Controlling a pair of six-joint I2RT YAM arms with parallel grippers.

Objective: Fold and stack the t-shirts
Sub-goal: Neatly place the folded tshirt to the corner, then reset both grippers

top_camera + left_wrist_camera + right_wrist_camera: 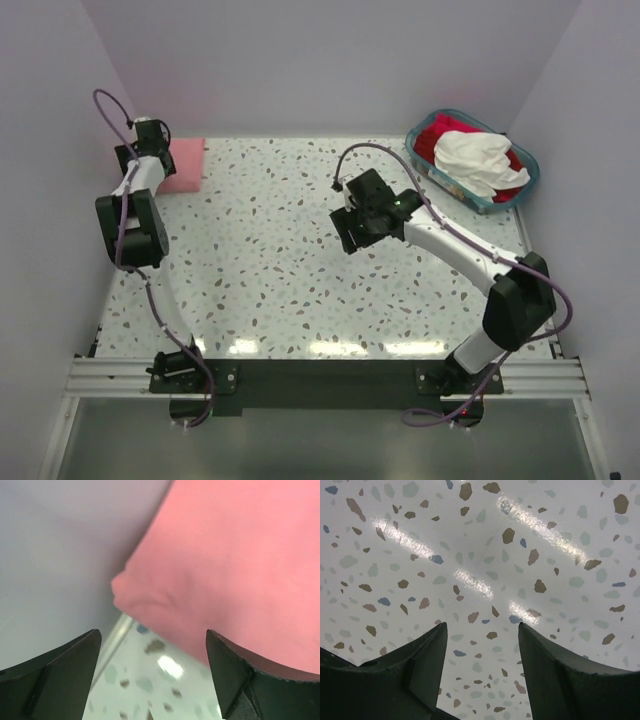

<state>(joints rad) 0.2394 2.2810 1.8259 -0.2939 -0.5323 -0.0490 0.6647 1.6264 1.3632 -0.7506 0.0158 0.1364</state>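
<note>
A salmon-pink t-shirt (186, 165) lies folded flat at the table's far left corner, against the back wall. My left gripper (152, 135) hovers at its left edge. In the left wrist view the pink t-shirt (230, 565) fills the upper right, and the left gripper (152, 642) is open with only speckled table between its fingers. A white t-shirt (475, 158) lies crumpled on a red t-shirt (430, 138) in the teal basket (428, 170). My right gripper (350, 228) hangs open over the middle of the table, and the right wrist view shows this gripper (482, 627) holding nothing.
The teal basket stands at the far right corner. Pale walls close in the table at the back and on both sides. The speckled tabletop (270, 270) spreads between the two arms.
</note>
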